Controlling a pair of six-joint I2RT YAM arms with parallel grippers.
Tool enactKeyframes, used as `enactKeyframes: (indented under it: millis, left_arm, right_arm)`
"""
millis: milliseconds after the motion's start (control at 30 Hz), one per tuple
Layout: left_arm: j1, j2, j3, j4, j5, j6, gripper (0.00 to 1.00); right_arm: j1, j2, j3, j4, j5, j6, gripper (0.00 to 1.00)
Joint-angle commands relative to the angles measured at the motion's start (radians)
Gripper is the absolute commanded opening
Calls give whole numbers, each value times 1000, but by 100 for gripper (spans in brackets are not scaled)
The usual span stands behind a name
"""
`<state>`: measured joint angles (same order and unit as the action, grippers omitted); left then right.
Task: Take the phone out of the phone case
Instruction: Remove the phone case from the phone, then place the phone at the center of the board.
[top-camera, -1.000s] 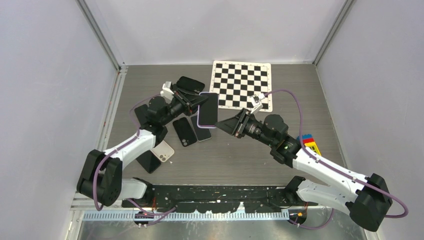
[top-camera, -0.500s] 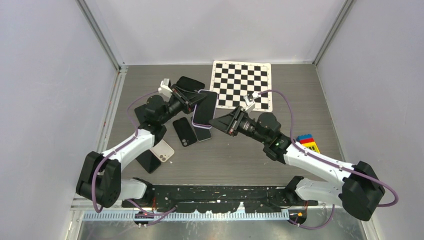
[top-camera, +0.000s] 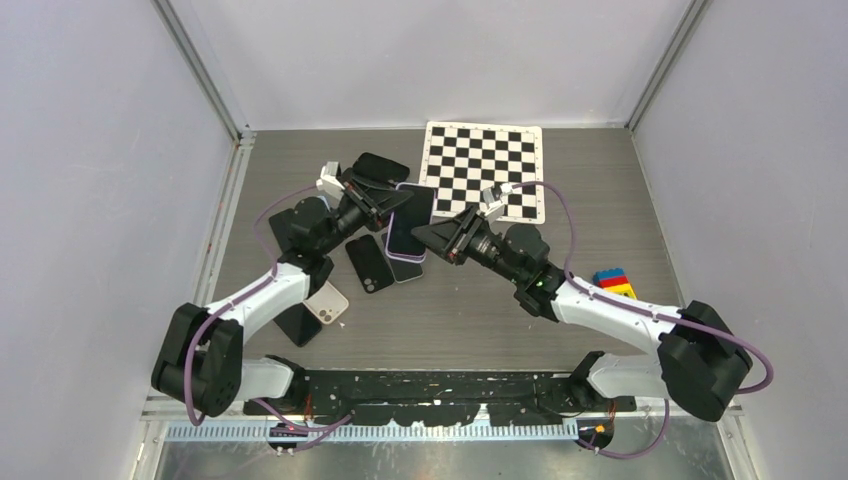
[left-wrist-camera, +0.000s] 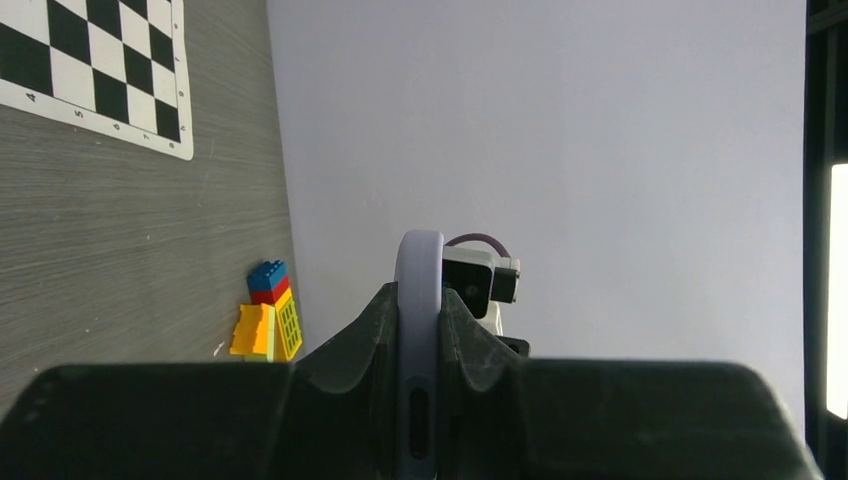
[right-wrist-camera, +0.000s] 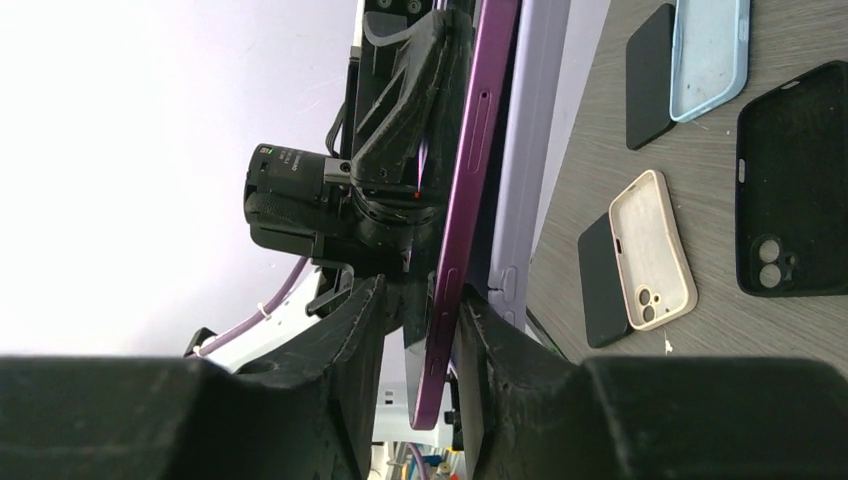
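Phone (right-wrist-camera: 462, 200) sits between the open fingers of my right gripper (right-wrist-camera: 425, 295); my left gripper (left-wrist-camera: 418, 295) pinches its one case (left-wrist-camera: 418, 255); seven loose cases or phones (right-wrist-camera: 650, 250) lie on the bench (top-camera: 480, 300).

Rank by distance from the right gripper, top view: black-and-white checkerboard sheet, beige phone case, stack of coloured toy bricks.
1. Black-and-white checkerboard sheet, just behind the right gripper.
2. Beige phone case, front left.
3. Coloured toy bricks, far right.

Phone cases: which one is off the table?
The lilac phone case, in the left gripper; the beige case, blue case and black case lie flat on the table.
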<state>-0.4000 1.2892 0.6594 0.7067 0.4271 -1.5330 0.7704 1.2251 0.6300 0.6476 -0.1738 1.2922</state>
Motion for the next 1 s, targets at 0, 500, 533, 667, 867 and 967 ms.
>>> enactKeyframes:
  millis: [0, 500, 533, 667, 867, 967]
  left_arm:
    - [-23, -55, -22, 113, 75, 5, 0]
    - [-77, 181, -47, 24, 87, 180, 60]
    - [-88, 217, -36, 35, 83, 192, 60]
    - [-110, 366, -4, 59, 50, 230, 62]
    - [-125, 547, -1, 179, 17, 234, 62]
    - [-147, 568, 5, 182, -7, 259, 62]
  right_arm:
    - [-31, 24, 26, 113, 68, -34, 37]
    - [-219, -170, -113, -200, -26, -194, 1]
    - [-226, -191, -118, -248, -27, -209, 1]
    - [-284, -221, -112, -401, -55, -300, 0]
    - [-346, -226, -105, -547, -21, -379, 0]
    - [-380, -206, -95, -621, -6, -416, 0]
